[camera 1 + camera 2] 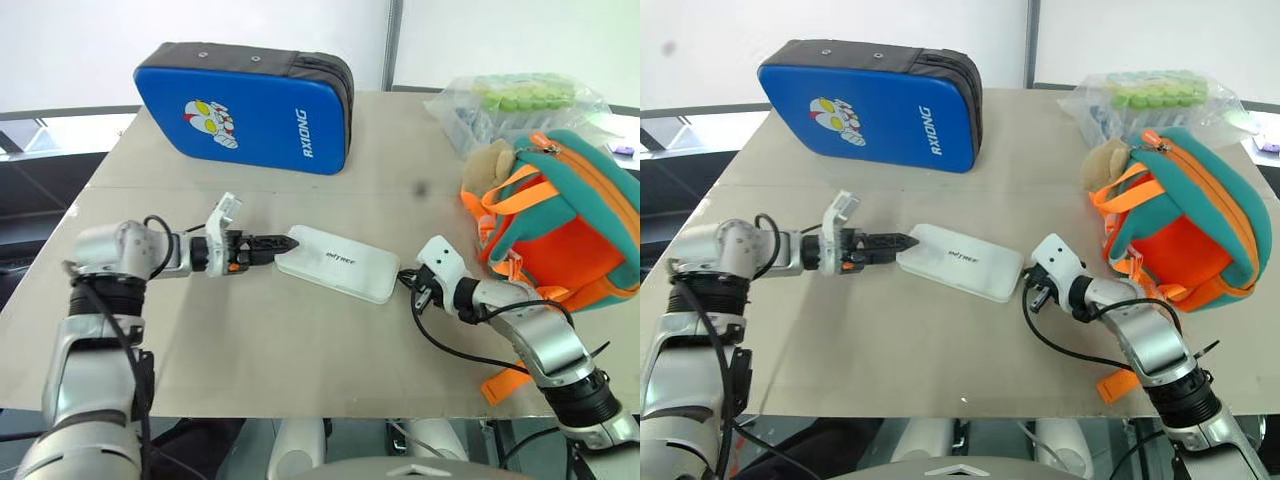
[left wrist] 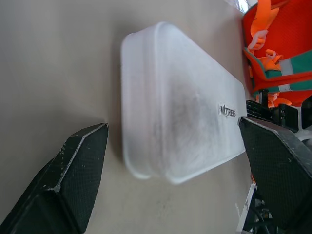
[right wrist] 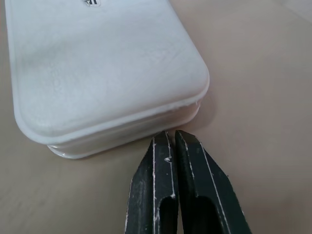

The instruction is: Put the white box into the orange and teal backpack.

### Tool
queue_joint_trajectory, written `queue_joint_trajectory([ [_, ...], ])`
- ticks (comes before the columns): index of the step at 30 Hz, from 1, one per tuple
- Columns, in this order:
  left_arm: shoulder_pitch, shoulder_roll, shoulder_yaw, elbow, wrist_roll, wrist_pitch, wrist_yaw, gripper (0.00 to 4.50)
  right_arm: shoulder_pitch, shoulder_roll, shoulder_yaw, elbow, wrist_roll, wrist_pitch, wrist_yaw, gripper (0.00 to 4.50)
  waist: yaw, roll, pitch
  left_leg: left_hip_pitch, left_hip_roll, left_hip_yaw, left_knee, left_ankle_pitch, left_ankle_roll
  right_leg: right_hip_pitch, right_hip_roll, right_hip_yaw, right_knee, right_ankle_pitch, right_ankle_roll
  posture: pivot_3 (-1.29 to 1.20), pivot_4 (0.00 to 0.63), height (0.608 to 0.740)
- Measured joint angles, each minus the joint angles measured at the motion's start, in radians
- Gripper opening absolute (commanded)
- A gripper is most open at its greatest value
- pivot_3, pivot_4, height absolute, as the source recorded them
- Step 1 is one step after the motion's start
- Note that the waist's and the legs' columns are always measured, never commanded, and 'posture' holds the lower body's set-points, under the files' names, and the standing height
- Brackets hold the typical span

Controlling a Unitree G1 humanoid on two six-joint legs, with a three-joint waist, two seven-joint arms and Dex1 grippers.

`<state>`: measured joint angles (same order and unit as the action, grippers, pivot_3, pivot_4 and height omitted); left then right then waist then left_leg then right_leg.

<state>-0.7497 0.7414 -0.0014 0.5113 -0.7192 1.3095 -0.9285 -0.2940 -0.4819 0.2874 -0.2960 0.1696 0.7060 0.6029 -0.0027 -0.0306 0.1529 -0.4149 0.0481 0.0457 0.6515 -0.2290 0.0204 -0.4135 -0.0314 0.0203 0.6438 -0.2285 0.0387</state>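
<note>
The white box (image 1: 338,263) lies flat on the table, midway between my two arms. My left gripper (image 1: 288,243) is at the box's left end. The left wrist view has it open (image 2: 173,124), one finger (image 2: 80,170) on each side of that end, with gaps to the box (image 2: 180,107). My right gripper (image 1: 405,278) is at the box's right end. It is shut (image 3: 170,134), its tips just short of the box's corner (image 3: 97,63). The orange and teal backpack (image 1: 565,225) stands at the right, with a tan plush ball (image 1: 488,160) at its upper left.
A big blue padded case (image 1: 245,105) lies at the back of the table. A clear bag of green items (image 1: 520,100) sits at the back right, behind the backpack. An orange strap (image 1: 505,385) trails near the table's front edge (image 1: 300,412).
</note>
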Motion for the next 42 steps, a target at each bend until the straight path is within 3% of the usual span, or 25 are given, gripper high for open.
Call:
queue_joint_trajectory([
  [7,-0.047,-0.065,-0.047,0.063,0.061,-0.031,-0.105,4.36,-0.081,0.052,0.035,0.121,-0.041,-0.069,0.021,0.00,-0.007,-0.001,-0.001,0.000,0.000,-0.001,0.001,0.000,0.000,0.001,0.000,0.000,0.001,0.001,0.001,0.00,0.150,0.740],
  [10,-0.040,-0.068,-0.049,0.055,0.062,-0.017,-0.128,3.74,-0.098,0.069,0.045,0.155,-0.052,-0.102,0.022,0.00,-0.010,-0.001,-0.001,0.000,0.000,-0.001,0.001,0.000,0.000,0.001,0.000,0.000,0.001,0.002,0.005,0.00,0.150,0.740],
  [15,-0.019,-0.087,0.034,0.070,0.038,0.047,-0.125,1.93,-0.084,0.066,0.038,0.161,-0.069,-0.129,0.023,0.00,-0.010,-0.002,-0.001,0.000,0.000,-0.002,0.001,0.000,0.000,0.001,0.000,0.000,0.001,0.002,0.005,0.00,0.150,0.740],
  [18,0.005,-0.110,0.090,0.058,0.015,0.080,-0.109,1.21,-0.063,0.068,0.030,0.151,-0.078,-0.143,0.018,0.00,-0.006,-0.003,-0.002,0.001,-0.001,-0.002,0.002,0.000,0.000,0.002,-0.002,-0.001,0.002,0.002,0.005,0.00,0.150,0.740],
  [24,0.083,-0.176,0.200,-0.013,-0.015,0.126,-0.028,1.17,0.011,0.068,-0.005,0.091,-0.081,-0.144,-0.008,0.00,0.004,-0.004,-0.003,0.000,-0.002,-0.002,0.002,0.000,0.000,0.002,-0.004,-0.001,0.002,0.001,0.007,0.00,0.150,0.740],
  [28,0.140,-0.246,0.286,-0.096,-0.045,0.136,0.053,1.17,0.101,0.069,-0.093,0.001,-0.034,-0.092,-0.036,0.00,0.015,-0.004,-0.003,-0.001,-0.003,-0.003,0.002,0.000,0.000,0.002,-0.004,-0.001,0.001,0.001,0.007,0.00,0.150,0.740],
  [31,0.170,-0.285,0.341,-0.140,-0.063,0.138,0.104,1.17,0.158,0.063,-0.178,-0.082,0.017,-0.064,-0.043,0.80,0.016,-0.004,-0.003,-0.001,-0.003,-0.003,0.002,0.000,0.000,0.002,-0.004,-0.001,0.001,0.001,0.007,0.00,0.150,0.740],
  [38,0.253,-0.407,0.475,-0.286,-0.119,0.113,0.245,1.14,0.370,0.074,-0.515,-0.544,0.334,0.200,-0.096,4.28,0.014,-0.003,-0.003,0.000,-0.002,-0.010,0.001,0.000,0.000,0.002,-0.004,-0.002,0.002,0.001,0.007,0.00,0.150,0.740],
  [39,0.254,-0.432,0.500,-0.305,-0.128,0.113,0.279,1.14,0.398,0.077,-0.572,-0.601,0.386,0.255,-0.125,4.50,0.013,-0.003,-0.002,0.000,-0.002,-0.010,0.001,0.000,0.000,0.002,-0.004,-0.001,0.002,0.001,0.007,0.00,0.150,0.740],
  [42,0.266,-0.478,0.541,-0.372,-0.178,0.122,0.337,1.14,0.429,0.073,-0.696,-0.690,0.445,0.378,-0.220,4.50,0.011,-0.003,-0.003,0.000,-0.002,-0.009,0.001,0.000,0.000,0.002,-0.004,-0.001,0.002,-0.001,0.003,0.00,0.150,0.740],
])
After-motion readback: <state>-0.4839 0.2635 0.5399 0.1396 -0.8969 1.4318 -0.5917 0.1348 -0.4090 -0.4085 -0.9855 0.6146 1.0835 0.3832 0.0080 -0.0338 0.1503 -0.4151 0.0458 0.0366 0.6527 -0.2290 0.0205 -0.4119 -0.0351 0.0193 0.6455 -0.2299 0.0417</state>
